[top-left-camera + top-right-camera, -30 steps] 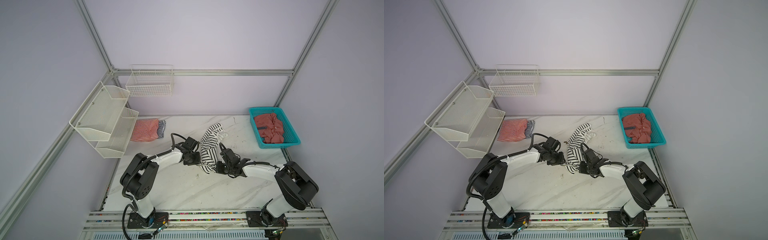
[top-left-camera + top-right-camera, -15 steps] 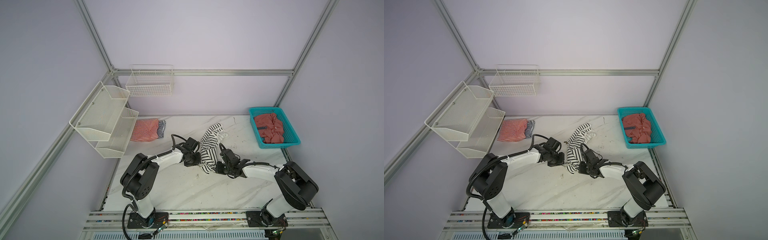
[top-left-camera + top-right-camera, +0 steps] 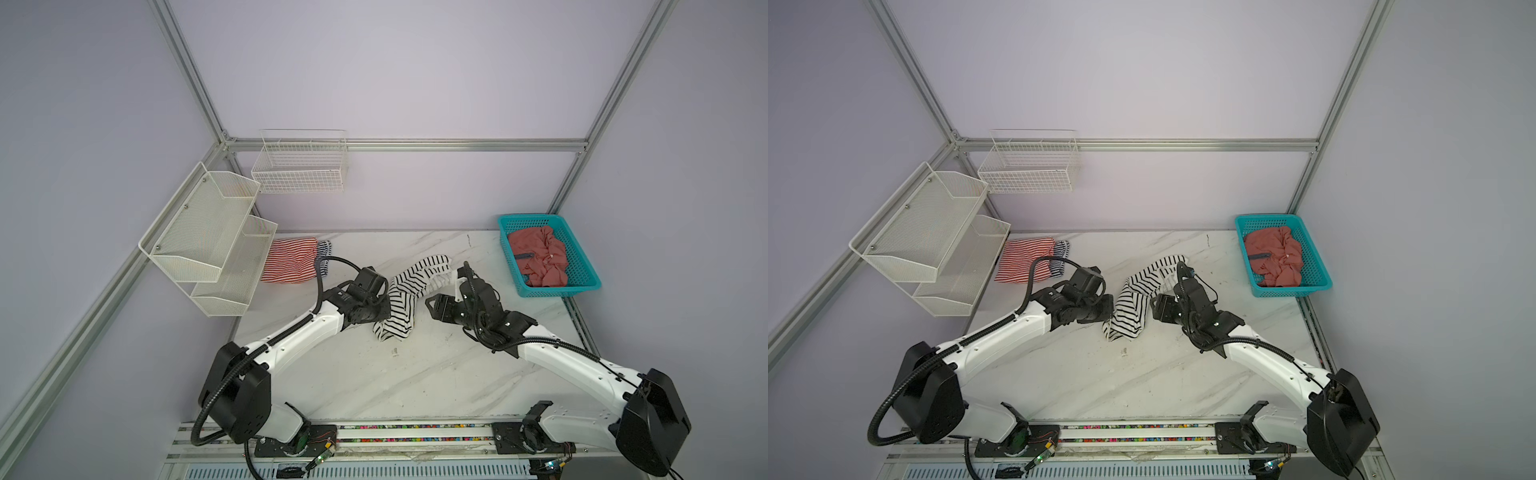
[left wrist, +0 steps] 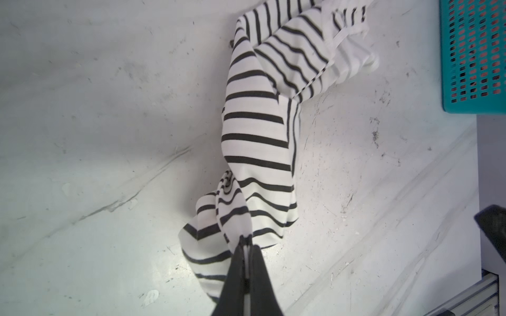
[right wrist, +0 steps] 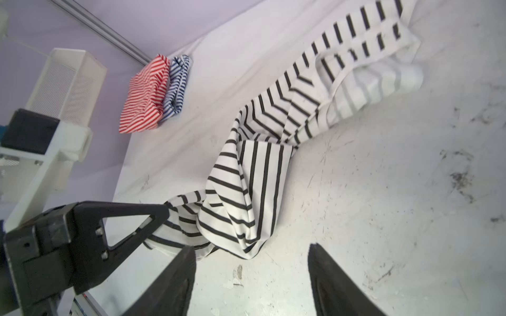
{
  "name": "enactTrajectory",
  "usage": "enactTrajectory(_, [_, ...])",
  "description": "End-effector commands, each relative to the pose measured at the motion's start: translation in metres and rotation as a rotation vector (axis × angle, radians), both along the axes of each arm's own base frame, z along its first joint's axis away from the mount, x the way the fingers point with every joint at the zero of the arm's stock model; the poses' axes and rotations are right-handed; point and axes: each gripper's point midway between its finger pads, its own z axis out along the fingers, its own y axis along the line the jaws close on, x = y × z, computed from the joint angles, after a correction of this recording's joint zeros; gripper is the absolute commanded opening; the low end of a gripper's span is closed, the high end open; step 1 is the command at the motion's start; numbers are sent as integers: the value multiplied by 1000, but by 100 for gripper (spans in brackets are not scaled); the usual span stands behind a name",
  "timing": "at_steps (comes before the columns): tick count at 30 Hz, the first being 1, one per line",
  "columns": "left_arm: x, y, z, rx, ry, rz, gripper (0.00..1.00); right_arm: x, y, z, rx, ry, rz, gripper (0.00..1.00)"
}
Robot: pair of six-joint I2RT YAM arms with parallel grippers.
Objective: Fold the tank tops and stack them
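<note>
The white tank top with black stripes point(image 3: 405, 299) point(image 3: 1133, 307) lies crumpled in a long twisted strip at the middle of the table. My left gripper point(image 4: 247, 245) point(image 3: 384, 309) is shut on its near end, and a thin fold of cloth shows between the fingers. My right gripper point(image 5: 252, 246) point(image 3: 432, 305) stands open just right of the cloth with nothing between its fingers. A folded red-white striped top point(image 3: 291, 259) lies on a navy-white striped one point(image 3: 324, 253) at the back left. The salmon-red top point(image 3: 540, 257) sits bunched in the turquoise basket point(image 3: 559, 289).
Two white mesh shelves point(image 3: 208, 232) hang over the table's left edge, close to the folded stack. A white wire basket point(image 3: 299, 166) is fixed to the back wall. The turquoise basket stands at the back right corner. Bare marble tabletop point(image 3: 374, 374) spreads in front of both arms.
My left gripper has shut on the striped top's end. My right gripper has opened, let go of the cloth and risen.
</note>
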Motion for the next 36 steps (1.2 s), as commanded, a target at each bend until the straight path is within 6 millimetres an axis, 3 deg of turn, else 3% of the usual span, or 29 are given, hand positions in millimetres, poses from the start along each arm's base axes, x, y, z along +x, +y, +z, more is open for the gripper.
enactTrajectory(1, [11, 8, 56, -6, -148, 7, 0, 8, -9, -22, -96, 24, -38, 63])
enactTrajectory(5, [7, 15, 66, -11, -186, 11, 0, 26, 4, -31, -132, 10, -11, 54])
enactTrajectory(9, [5, 8, 89, -80, -233, -17, 0, 49, 23, -49, -174, 17, 26, 53])
enactTrajectory(12, [7, -11, 143, -204, -349, -93, 0, 66, 21, -61, -191, 40, 13, 55])
enactTrajectory(15, [8, -24, 207, -296, -481, -159, 0, 78, 16, -54, -150, 18, -5, 59])
enactTrajectory(17, [5, -29, 237, -337, -541, -198, 0, 83, 16, -49, -117, 4, -7, 62])
enactTrajectory(19, [3, -33, 254, -369, -571, -223, 0, 86, 20, -51, -97, 1, 4, 65])
enactTrajectory(22, [0, -36, 255, -390, -564, -234, 0, 90, 29, -67, -89, 35, 35, 66])
enactTrajectory(28, [-2, -32, 232, -392, -519, -203, 0, 95, 56, -120, -57, 140, 122, 65])
enactTrajectory(31, [-6, -28, 234, -394, -525, -197, 0, 97, 65, -141, -46, 185, 149, 63])
enactTrajectory(35, [-9, -18, 237, -366, -547, -171, 0, 98, 65, -148, -47, 200, 142, 61])
enactTrajectory(36, [-10, -15, 238, -356, -552, -165, 0, 98, 63, -145, -45, 195, 135, 56])
